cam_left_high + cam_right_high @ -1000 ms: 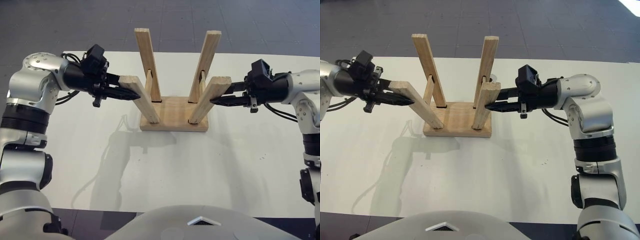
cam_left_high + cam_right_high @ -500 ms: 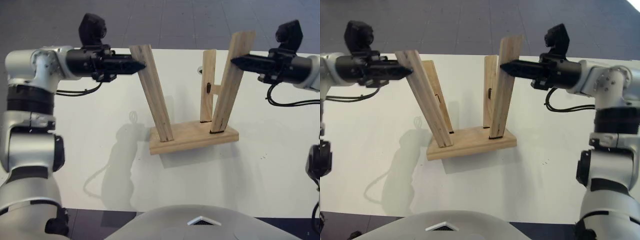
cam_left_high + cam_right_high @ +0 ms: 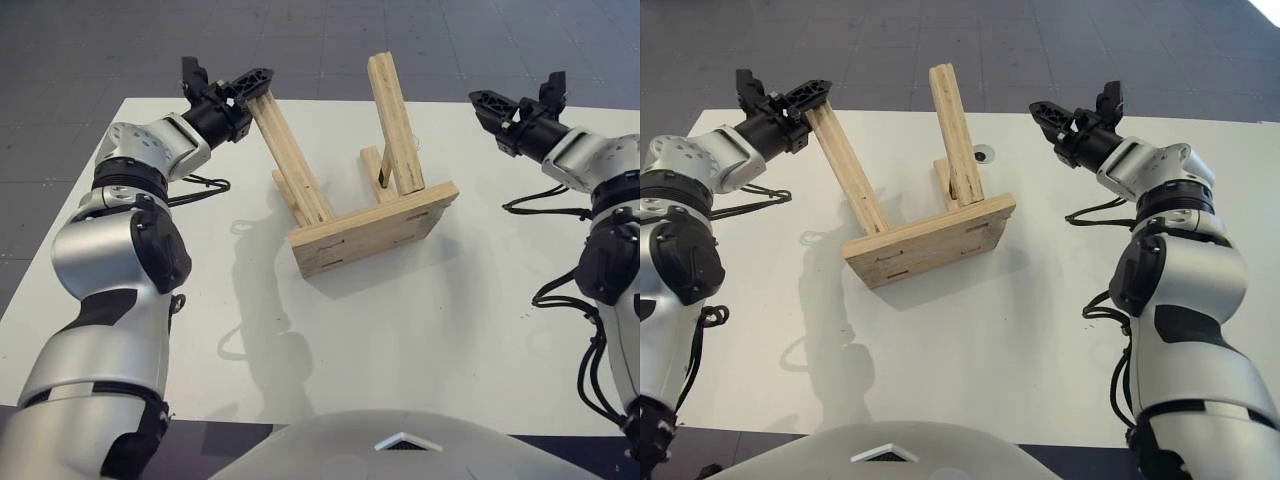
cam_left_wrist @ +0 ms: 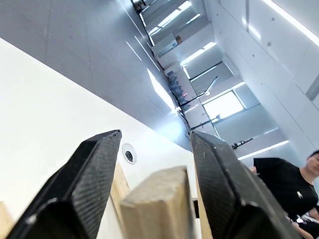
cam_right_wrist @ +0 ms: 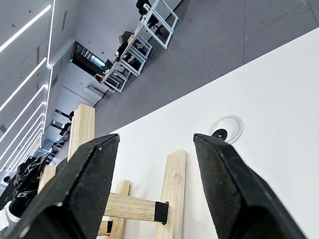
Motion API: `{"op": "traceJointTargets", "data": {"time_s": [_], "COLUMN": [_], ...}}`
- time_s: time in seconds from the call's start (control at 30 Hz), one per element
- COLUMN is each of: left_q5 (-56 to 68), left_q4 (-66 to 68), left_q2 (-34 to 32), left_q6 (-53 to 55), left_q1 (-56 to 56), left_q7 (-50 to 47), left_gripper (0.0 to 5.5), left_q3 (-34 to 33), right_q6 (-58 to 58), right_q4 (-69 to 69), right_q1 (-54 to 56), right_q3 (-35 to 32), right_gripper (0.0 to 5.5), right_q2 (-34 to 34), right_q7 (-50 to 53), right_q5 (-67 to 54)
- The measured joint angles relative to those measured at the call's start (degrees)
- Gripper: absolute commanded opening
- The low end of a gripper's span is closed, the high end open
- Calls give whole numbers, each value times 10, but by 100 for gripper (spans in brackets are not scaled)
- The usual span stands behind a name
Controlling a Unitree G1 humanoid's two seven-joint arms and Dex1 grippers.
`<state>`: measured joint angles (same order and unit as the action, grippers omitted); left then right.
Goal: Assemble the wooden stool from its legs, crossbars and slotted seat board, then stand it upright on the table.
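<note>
The assembled wooden stool lies tilted on the white table (image 3: 450,330), its slotted seat board (image 3: 372,228) facing me and its legs pointing up and away. My left gripper (image 3: 255,84) is shut on the top end of the left leg (image 3: 290,150); the left wrist view has that leg end (image 4: 159,204) squeezed between both fingers (image 4: 84,189). The right leg (image 3: 395,125) stands free. My right gripper (image 3: 485,105) hovers open, well to the right of that leg, with nothing between its fingers (image 5: 84,194). A crossbar (image 5: 129,206) joins the two right legs.
A round cable port (image 3: 985,154) sits in the table just behind the stool. The table's far edge and dark floor lie close behind both grippers. Bare tabletop stretches in front of the seat board.
The right gripper has let go of its leg, opened and drawn off to the right. The stool has tipped and turned, still held by the left gripper. The head view has not shifted.
</note>
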<state>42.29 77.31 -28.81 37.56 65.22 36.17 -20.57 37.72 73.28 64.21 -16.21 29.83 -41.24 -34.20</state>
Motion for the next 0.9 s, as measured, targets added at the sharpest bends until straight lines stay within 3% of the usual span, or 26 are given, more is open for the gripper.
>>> {"op": "traceJointTargets", "data": {"time_s": [0.13, 0.27, 0.43, 0.5, 0.6, 0.7, 0.9], "left_q5": [-1, -9, -45, -81, -167, -203, -181], "left_q4": [-2, -13, -25, -36, -101, -252, -577], "left_q2": [1, -37, -64, -70, -96, -130, -161], "left_q6": [-86, -149, -177, -209, -248, -237, -123], "left_q1": [-19, -37, -38, -47, -114, -248, -454], "left_q7": [-57, -44, -25, -3, 154, 317, 376], "left_gripper": [256, 256, 256, 256, 256, 256, 256], "left_q3": [-65, -107, -111, -89, 7, 87, 137], "right_q6": [15, 11, -15, -56, -112, -154, -205], "right_q4": [-58, -167, -262, -290, -329, -345, -258], "right_q1": [-7, -92, -172, -181, -206, -226, -195], "right_q3": [4, 43, 94, 131, 181, 200, 189], "right_gripper": [275, 275, 275, 275, 275, 275, 275], "right_q2": [-6, -7, -8, -9, -9, -2, -57], "right_q7": [-34, -48, -56, -66, -118, -126, -60], "right_q5": [20, 61, 117, 153, 190, 220, 234]}}
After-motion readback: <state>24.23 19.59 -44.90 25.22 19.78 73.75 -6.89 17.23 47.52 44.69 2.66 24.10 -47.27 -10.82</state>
